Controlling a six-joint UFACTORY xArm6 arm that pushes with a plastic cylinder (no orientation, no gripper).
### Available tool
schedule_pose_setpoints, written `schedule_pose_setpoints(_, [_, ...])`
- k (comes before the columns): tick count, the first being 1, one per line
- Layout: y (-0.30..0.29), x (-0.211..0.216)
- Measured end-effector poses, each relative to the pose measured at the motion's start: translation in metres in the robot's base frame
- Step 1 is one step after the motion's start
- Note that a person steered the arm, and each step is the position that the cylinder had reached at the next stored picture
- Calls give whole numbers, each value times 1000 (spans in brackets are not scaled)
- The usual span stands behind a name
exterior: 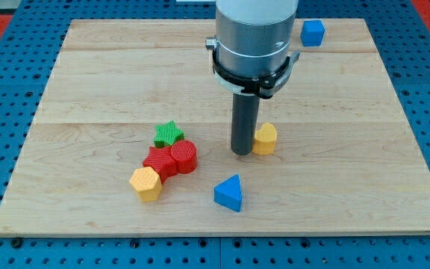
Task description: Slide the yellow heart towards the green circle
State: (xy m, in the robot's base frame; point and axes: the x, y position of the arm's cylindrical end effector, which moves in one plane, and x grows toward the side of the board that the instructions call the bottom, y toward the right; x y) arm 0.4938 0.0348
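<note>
Wooden worktop [88,75] fills most of the view and sits on a blue pegboard [6,75].

The arm's grey housing [254,33] comes in from the view's top, right of centre. The tool is a plain dark rod [243,123] hanging straight down from it. It grasps nothing and only bears sideways on a block.

My tip [242,153] is down on the worktop near the middle. The yellow heart [266,139] sits against the rod's right side and looks to be touching it. The rod barely covers its left edge, and the heart outline is clear.

There's a cluster of four blocks to the view's left of my tip, well apart from it:
- red block [157,161], shape unclear, in the middle of the cluster
- red cylinder [185,156], touching the red block's right side
- green star [168,134], at the cluster's top, touching or just beside the reds
- yellow hexagon [145,184], at the cluster's bottom left, against the red block

The star is the only green block I can make out.

The blue triangle [228,193] sits alone below my tip, towards the view's bottom, apart from everything. The blue cube [313,33] is near the worktop's top edge, just right of the housing, far from the other blocks.
</note>
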Motion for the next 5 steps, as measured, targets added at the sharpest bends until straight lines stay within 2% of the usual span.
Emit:
schedule_pose_setpoints(2, [7, 0])
schedule_pose_setpoints(3, [34, 19])
schedule_pose_setpoints(4, [60, 8])
schedule_pose_setpoints(5, [59, -41])
